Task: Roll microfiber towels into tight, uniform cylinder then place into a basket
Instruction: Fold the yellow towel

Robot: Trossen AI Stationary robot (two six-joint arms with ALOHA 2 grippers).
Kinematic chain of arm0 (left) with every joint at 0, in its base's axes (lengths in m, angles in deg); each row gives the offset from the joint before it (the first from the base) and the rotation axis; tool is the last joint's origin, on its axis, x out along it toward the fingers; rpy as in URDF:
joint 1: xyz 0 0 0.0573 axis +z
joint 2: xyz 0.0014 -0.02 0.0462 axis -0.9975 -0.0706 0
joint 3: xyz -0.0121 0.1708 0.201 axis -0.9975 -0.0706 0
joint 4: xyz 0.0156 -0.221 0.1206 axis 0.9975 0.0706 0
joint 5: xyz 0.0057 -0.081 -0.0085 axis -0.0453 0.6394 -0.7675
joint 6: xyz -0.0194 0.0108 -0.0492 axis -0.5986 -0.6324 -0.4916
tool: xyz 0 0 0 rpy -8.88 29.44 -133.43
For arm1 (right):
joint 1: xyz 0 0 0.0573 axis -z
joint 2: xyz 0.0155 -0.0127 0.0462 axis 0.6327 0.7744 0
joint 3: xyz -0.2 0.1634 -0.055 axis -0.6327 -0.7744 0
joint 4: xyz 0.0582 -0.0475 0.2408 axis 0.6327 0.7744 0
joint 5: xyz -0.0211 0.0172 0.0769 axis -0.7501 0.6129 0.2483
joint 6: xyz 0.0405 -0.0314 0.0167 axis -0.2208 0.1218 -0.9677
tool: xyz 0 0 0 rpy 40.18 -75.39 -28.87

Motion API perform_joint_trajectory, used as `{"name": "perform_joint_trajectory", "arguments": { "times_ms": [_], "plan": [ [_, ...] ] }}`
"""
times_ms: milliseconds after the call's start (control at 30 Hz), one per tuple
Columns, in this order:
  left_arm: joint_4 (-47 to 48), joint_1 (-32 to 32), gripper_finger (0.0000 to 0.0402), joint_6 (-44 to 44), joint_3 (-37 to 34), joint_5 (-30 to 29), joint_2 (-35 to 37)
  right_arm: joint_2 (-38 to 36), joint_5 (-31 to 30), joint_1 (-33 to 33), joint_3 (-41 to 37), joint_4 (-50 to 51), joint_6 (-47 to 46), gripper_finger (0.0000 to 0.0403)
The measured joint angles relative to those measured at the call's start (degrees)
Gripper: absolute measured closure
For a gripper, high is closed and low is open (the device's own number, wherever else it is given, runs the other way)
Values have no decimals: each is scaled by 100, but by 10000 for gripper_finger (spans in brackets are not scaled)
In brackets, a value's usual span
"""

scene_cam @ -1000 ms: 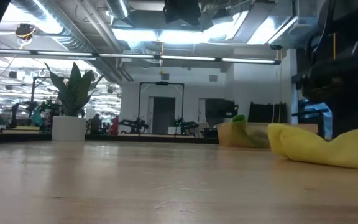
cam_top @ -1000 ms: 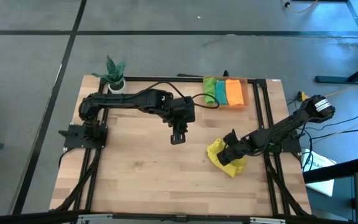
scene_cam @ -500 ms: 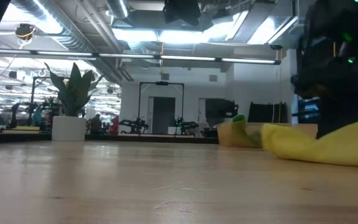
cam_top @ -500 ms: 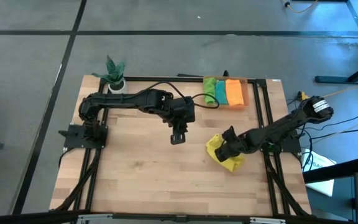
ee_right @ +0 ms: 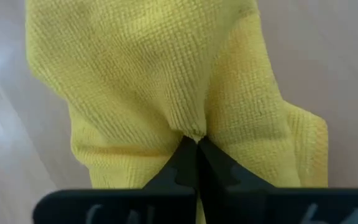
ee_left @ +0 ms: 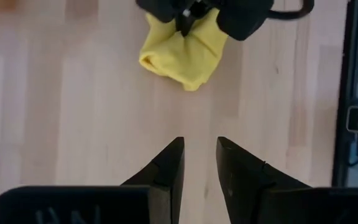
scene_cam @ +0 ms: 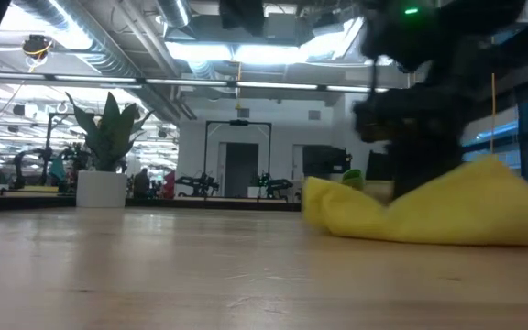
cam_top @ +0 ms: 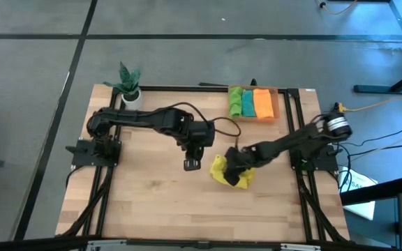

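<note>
A crumpled yellow towel [cam_top: 219,170] lies in a heap on the wooden table, right of centre; it also shows in the low view [scene_cam: 429,213] and the left wrist view [ee_left: 182,53]. My right gripper [cam_top: 232,164] is shut on it. My left gripper [cam_top: 192,164] hangs open above bare wood just left of the towel, its fingers [ee_left: 169,163] holding nothing. At the far right, the orange basket [cam_top: 277,93] holds rolled green [cam_top: 236,102], teal [cam_top: 248,103] and orange [cam_top: 263,104] towels side by side. My right gripper pinches a small puckered fold [ee_right: 194,129] on the upper side of the yellow towel between its two shut fingertips [ee_right: 185,155]. The fingers slant down from the table's right. The towel stays bunched below them, its underside on the table.
A small potted plant [cam_top: 128,82] stands at the far left corner. Black frame rails [cam_top: 300,125] run along the table's sides. Bare wood lies across the near half and the left of the table.
My right gripper has gone toward the table's left with the yellow towel, which has slid along the wood toward the centre and bunched higher. My left gripper has shifted a little toward the near edge.
</note>
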Motion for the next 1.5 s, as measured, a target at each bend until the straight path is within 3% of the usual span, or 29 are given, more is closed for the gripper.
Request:
{"name": "perform_joint_trajectory", "arguments": {
  "times_ms": [100,300,633,833,1100,1500],
  "plan": [
    [313,-149,318,-337,0,-27,0,475,146,210,590,16,621,401],
    [1040,-520,318,-1037,-2,-693,24,1205,402,547,1773,72,1807,400],
    [1580,-1129,318,-2376,-6,-940,758,2080,858,858,3148,493,3178,399],
    [1650,-1462,318,-3026,-4,-1192,1220,2145,1216,924,3489,482,3632,396],
    [1648,-1662,318,-3302,-4,-1471,1410,2149,1301,952,3585,493,3694,362],
    [1646,-1710,318,-3299,-4,-1474,1403,2153,1348,1010,3890,671,3697,273]
  ]
}}
